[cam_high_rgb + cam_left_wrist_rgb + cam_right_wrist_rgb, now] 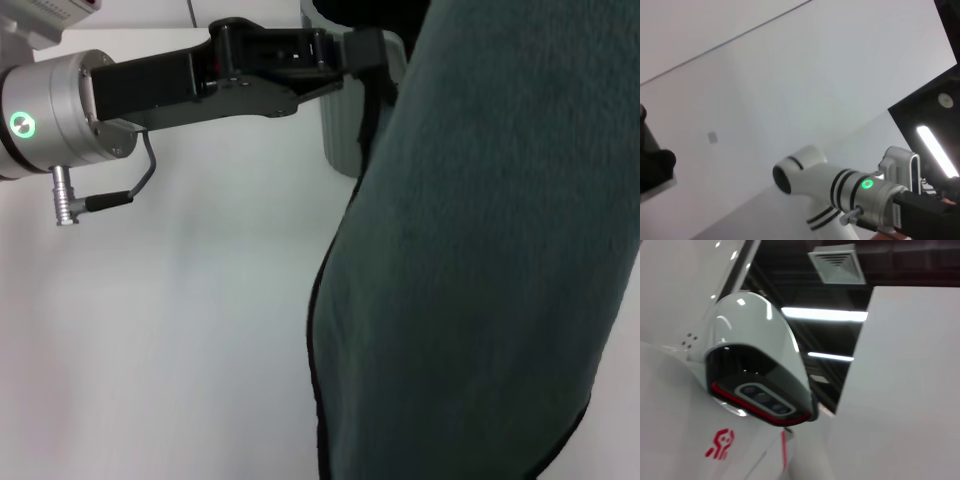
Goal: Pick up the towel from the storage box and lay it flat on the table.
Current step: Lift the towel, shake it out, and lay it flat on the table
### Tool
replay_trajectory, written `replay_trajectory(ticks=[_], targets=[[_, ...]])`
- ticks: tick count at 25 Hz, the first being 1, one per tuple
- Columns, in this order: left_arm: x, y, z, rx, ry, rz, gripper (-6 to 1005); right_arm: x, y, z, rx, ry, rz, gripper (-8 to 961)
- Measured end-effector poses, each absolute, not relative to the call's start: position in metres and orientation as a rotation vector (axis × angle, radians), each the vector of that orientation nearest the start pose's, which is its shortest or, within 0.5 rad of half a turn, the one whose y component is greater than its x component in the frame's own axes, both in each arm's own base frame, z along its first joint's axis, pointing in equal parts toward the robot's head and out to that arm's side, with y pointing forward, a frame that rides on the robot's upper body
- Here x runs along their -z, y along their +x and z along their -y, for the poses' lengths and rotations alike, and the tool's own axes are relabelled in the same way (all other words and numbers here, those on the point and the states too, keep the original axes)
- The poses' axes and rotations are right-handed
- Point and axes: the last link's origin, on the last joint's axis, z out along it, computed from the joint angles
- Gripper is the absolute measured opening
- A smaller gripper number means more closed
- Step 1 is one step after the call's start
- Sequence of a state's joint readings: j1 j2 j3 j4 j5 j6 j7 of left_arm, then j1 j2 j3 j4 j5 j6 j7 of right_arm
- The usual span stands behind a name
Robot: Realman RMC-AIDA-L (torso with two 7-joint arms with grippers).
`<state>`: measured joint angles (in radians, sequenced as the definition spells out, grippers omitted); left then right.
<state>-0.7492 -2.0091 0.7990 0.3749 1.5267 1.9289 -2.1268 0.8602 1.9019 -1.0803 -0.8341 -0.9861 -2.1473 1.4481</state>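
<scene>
The towel (480, 260), dark grey-green with black stitched edging, hangs in the air close to the head camera and fills the right half of that view. My left gripper (368, 55) reaches across the top and is shut on the towel's upper left edge. A strip of the pale storage box (337, 135) shows behind the towel's edge, under the left gripper. The white table (170, 330) lies below. My right gripper is out of view, behind the towel or above the frame.
The left arm's silver wrist with a green light (60, 110) is at the upper left. The left wrist view shows a white arm joint with a green ring (867, 184) and a wall. The right wrist view shows the robot's head (760, 375) and ceiling lights.
</scene>
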Motion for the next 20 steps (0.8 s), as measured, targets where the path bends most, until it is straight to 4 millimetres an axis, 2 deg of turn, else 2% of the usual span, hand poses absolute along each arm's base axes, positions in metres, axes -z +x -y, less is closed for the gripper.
replay_trajectory(ticks=[4,9,13,20], targets=[[-0.03,-0.161,-0.337,1.632,-2.796,1.496,22,-0.126,0.067,-0.323,-1.877,-2.761,0.665,33],[-0.049,-0.174,-0.338,1.634,-2.755,1.282,20,-0.121,0.108,-0.323,-1.915,-2.676,0.315,34],[-0.064,-0.188,-0.333,1.625,-2.705,1.098,19,-0.106,0.138,-0.311,-1.882,-2.653,0.131,34],[-0.07,-0.208,-0.322,1.563,-2.658,0.808,19,-0.076,0.176,-0.295,-1.735,-2.6,-0.093,34]])
